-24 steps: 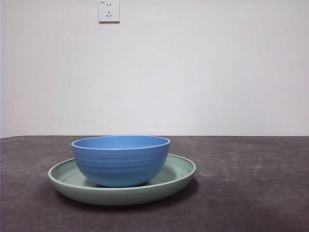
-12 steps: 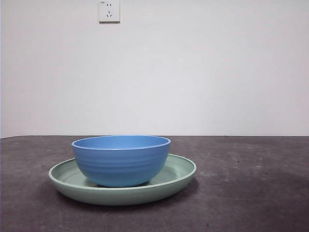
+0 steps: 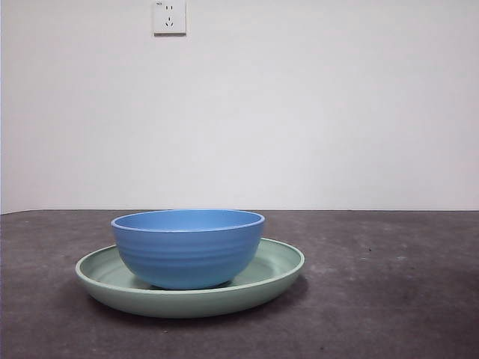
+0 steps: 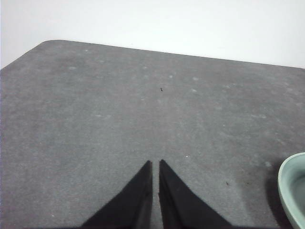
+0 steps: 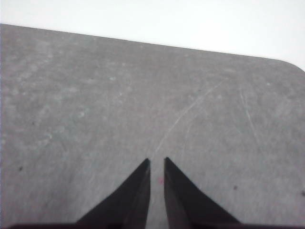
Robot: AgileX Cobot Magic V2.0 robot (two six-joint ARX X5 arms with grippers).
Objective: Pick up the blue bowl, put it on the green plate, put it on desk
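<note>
Front view: the blue bowl sits upright inside the green plate, which lies flat on the worktop; a wall socket shows high on the white wall, and neither arm is in sight.
Left wrist view: the left hand hangs over bare worktop, its jaws drawn almost together with only a thin slit between them, holding nothing; a slice of the plate's rim shows at the picture's edge, apart from the jaws.
Right wrist view: the right hand is likewise over bare worktop, jaws narrow and empty (neither bowl nor plate appears here).
Handling, as a judgement: the bowl looks rigid, light and matte, so not very slippery; its faint ribbing should help grip.
Where to hold: pinch the rim wall, one jaw inside and one outside.
Risk: the plate may shift as the bowl lifts.
</note>
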